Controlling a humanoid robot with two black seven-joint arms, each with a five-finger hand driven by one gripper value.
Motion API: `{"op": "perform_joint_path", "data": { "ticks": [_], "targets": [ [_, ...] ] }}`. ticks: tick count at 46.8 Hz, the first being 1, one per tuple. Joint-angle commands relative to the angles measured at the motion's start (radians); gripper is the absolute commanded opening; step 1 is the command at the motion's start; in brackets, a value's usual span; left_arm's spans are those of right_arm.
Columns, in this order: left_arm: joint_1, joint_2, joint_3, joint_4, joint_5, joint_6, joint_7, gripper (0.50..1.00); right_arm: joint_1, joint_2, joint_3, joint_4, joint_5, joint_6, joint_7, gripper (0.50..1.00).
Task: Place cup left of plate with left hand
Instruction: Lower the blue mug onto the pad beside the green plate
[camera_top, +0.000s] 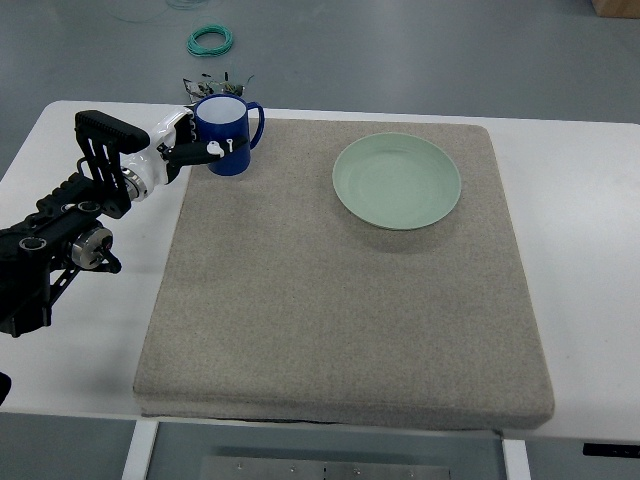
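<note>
Cup (224, 133), blue with a white inside, stands at the far left corner of the grey mat (340, 300), well left of the green plate (397, 181). The left hand (190, 145) has its fingers curled round the cup's body, handle facing away. It looks rigid, glazed and probably slippery, so the body is the sounder hold.

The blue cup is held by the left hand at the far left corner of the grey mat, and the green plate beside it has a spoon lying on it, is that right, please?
Not quite. The top view shows the green plate bare, with no spoon on it. The rest holds: the left hand grips the blue cup at the far left corner of the grey mat.
</note>
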Motion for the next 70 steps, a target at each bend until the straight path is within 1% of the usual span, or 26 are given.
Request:
{"op": "perform_joint_path", "data": {
  "ticks": [1,7,14,20,29,32,36,38,42,46,48,54,58,59,60,64,66,70],
  "targets": [
    [0.002,-0.002,0.000,0.001,0.000,0.000,-0.003,0.694,0.000,0.000,0.000,0.000,0.000,0.000,0.000,0.934],
    [0.015,-0.012,0.003,0.001,0.002,0.008,-0.022,0.694,0.000,0.000,0.000,0.000,0.000,0.000,0.000,0.934],
    [0.019,-0.024,0.008,0.001,0.002,0.014,-0.022,0.698,0.000,0.000,0.000,0.000,0.000,0.000,0.000,0.934],
    [0.023,-0.028,0.009,0.010,0.002,0.015,-0.023,0.722,0.000,0.000,0.000,0.000,0.000,0.000,0.000,0.934],
    [0.029,-0.041,0.009,0.022,0.002,0.015,-0.022,0.737,0.000,0.000,0.000,0.000,0.000,0.000,0.000,0.934],
    [0.032,-0.042,0.011,0.022,0.002,0.015,-0.022,0.775,0.000,0.000,0.000,0.000,0.000,0.000,0.000,0.934],
    [0.035,-0.042,0.011,0.022,0.002,0.015,-0.023,0.780,0.000,0.000,0.000,0.000,0.000,0.000,0.000,0.934],
    [0.035,-0.042,0.009,0.021,0.002,0.020,-0.022,0.810,0.000,0.000,0.000,0.000,0.000,0.000,0.000,0.934],
    [0.035,-0.047,0.011,0.019,0.002,0.049,-0.022,0.814,0.000,0.000,0.000,0.000,0.000,0.000,0.000,0.934],
    [0.035,-0.050,0.011,0.018,0.006,0.071,-0.022,0.829,0.000,0.000,0.000,0.000,0.000,0.000,0.000,0.934],
    [0.035,-0.050,0.011,0.018,0.006,0.072,-0.022,0.842,0.000,0.000,0.000,0.000,0.000,0.000,0.000,0.934],
    [0.035,-0.050,0.011,0.018,0.005,0.072,-0.022,0.842,0.000,0.000,0.000,0.000,0.000,0.000,0.000,0.934],
    [0.035,-0.050,0.011,0.018,0.003,0.072,-0.023,0.851,0.000,0.000,0.000,0.000,0.000,0.000,0.000,0.934],
    [0.035,-0.050,0.011,0.016,0.002,0.072,-0.022,0.861,0.000,0.000,0.000,0.000,0.000,0.000,0.000,0.934],
    [0.035,-0.050,0.009,0.016,0.002,0.074,-0.022,0.883,0.000,0.000,0.000,0.000,0.000,0.000,0.000,0.934],
    [0.037,-0.050,0.011,0.015,0.002,0.074,-0.022,0.902,0.000,0.000,0.000,0.000,0.000,0.000,0.000,0.934],
    [0.038,-0.050,0.009,0.015,0.002,0.074,-0.022,0.930,0.000,0.000,0.000,0.000,0.000,0.000,0.000,0.934],
    [0.038,-0.050,0.009,0.012,0.000,0.074,-0.023,0.945,0.000,0.000,0.000,0.000,0.000,0.000,0.000,0.934]
  ]
}}
